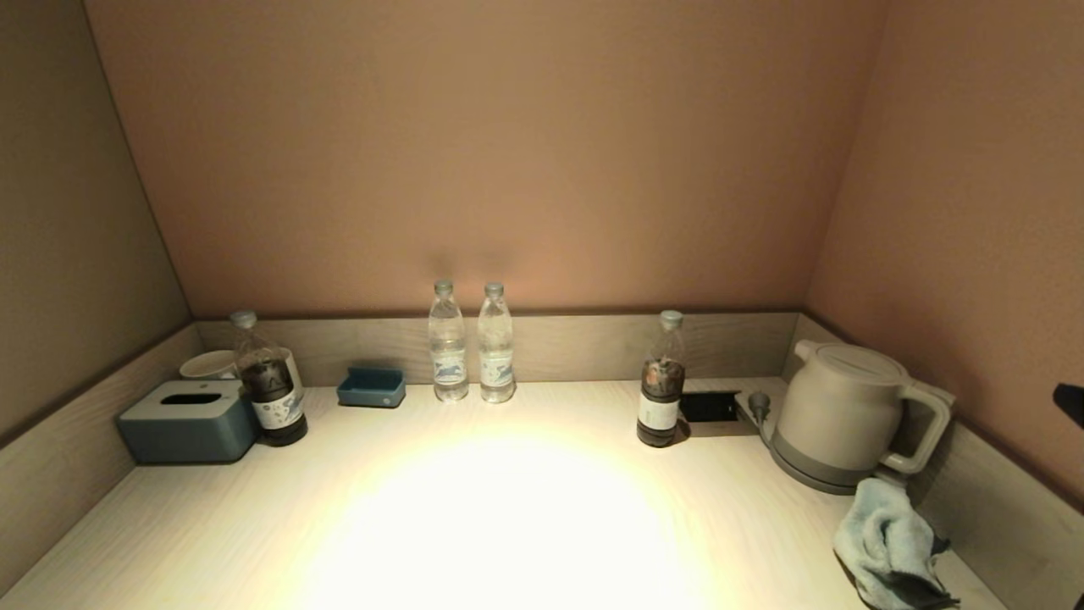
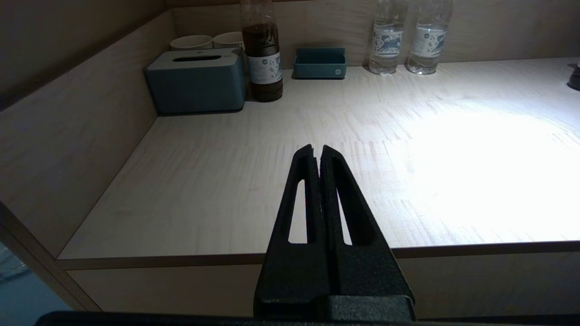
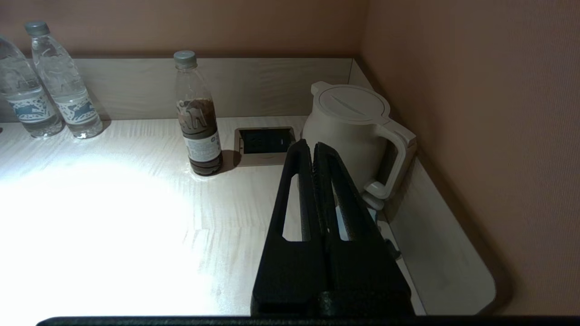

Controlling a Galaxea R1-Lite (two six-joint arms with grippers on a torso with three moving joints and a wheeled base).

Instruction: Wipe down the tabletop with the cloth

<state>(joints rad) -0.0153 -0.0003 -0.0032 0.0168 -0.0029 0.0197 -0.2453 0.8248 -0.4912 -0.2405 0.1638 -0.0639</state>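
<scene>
The light-blue cloth lies crumpled on the pale wooden tabletop, at the front right corner, just in front of the kettle. Only a dark tip of my right gripper shows in the head view, at the right edge. In the left wrist view my left gripper is shut and empty, held before the table's front edge on the left side. In the right wrist view my right gripper is shut and empty, above the table's right front, pointing toward the kettle. Its fingers hide most of the cloth; only a bluish sliver shows.
A beige kettle stands at the back right beside a socket recess. A cola bottle, two water bottles, a blue tray, another cola bottle, a tissue box and cups line the back. Walls enclose three sides.
</scene>
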